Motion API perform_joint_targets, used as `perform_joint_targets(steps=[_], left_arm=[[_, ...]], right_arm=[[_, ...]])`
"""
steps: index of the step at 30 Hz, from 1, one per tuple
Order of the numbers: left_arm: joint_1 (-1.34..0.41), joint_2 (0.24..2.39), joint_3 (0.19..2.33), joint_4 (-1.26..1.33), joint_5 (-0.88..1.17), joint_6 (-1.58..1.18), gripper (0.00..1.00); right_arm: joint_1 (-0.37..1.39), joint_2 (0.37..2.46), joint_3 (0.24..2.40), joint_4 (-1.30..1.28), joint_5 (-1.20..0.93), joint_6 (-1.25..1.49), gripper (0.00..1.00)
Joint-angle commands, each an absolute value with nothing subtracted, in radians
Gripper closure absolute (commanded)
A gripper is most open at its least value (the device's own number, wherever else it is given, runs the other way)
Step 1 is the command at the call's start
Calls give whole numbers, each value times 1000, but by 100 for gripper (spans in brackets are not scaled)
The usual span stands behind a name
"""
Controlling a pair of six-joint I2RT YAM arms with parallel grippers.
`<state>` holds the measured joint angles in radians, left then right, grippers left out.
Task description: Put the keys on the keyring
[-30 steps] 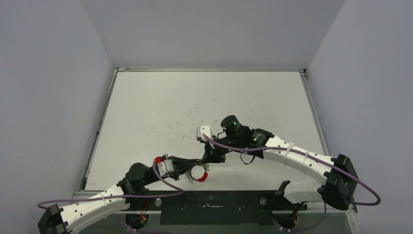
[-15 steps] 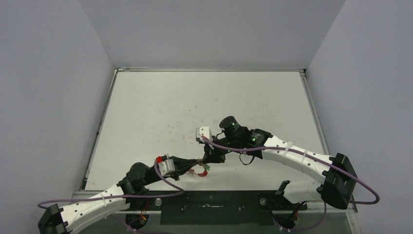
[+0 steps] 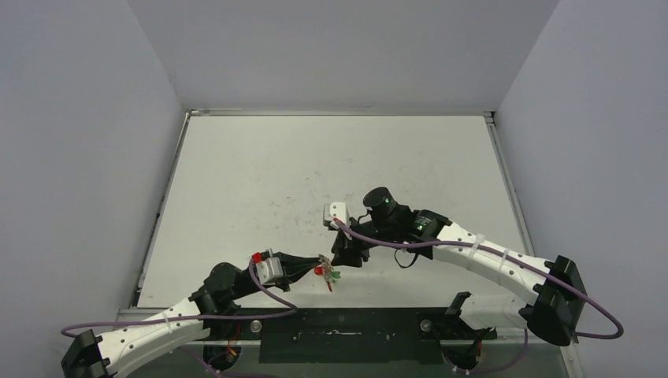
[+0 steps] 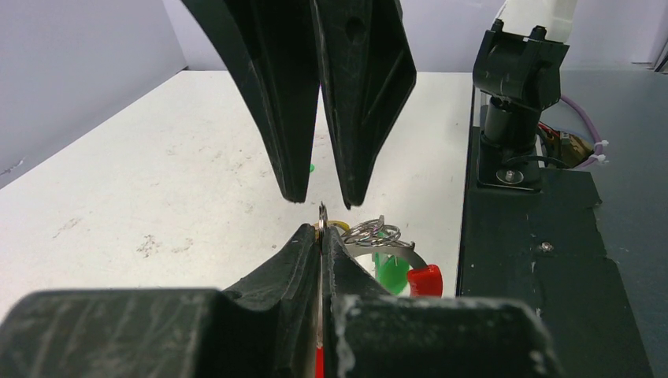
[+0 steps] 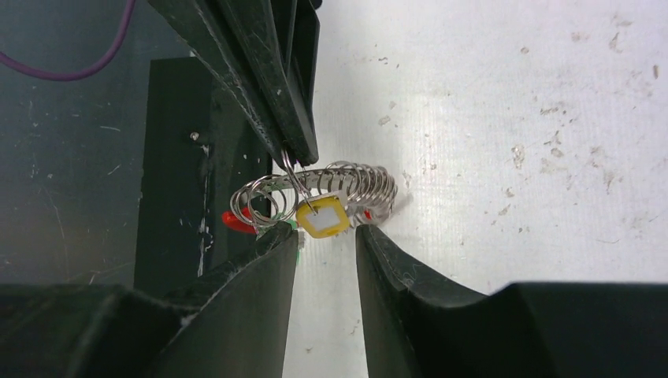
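Table: a white, scuffed table (image 3: 260, 173) carries the work. Both arms meet near its front edge, close to a dark base plate (image 4: 543, 260).

Left gripper: the left gripper (image 5: 302, 146) is pressed together. It pinches a thin strand of the keyring's wire and holds the ring well above the table.

Right gripper: the right gripper (image 4: 321, 193) faces the left one tip to tip, with its jaws standing apart. In its own wrist view the yellow key head sits in the gap and does not look clamped.

Keyring: the keyring (image 5: 354, 183) is a silvery coiled wire loop that hangs from the left pinch, between the two grippers.

Keys: a yellow key (image 5: 323, 217) hangs at the coil. A green key (image 4: 391, 269) hangs just behind it.

Red piece: a red plastic piece (image 4: 425, 279) hangs beside the green key. I cannot tell whether it is a key head or part of the ring.

Handling: the ring looks light and springy, so the smooth wire would probably twist or slip in a loose pinch. The keys look tiny, rigid and slick. The flat coloured head is likely the safest place to grip, which leaves the metal end free to thread.
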<state>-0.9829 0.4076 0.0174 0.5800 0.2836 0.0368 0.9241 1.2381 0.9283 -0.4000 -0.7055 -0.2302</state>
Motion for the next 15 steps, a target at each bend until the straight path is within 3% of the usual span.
perform_joint_targets(steps=[1, 8, 15], left_arm=[[-986, 400, 58, 652, 273, 29, 100], [-986, 402, 52, 660, 275, 25, 100], [-986, 400, 53, 660, 272, 26, 100]], right_arm=[[911, 1187, 940, -319, -761, -228, 68], [910, 1216, 951, -291, -813, -232, 83], [910, 1267, 975, -324, -862, -256, 86]])
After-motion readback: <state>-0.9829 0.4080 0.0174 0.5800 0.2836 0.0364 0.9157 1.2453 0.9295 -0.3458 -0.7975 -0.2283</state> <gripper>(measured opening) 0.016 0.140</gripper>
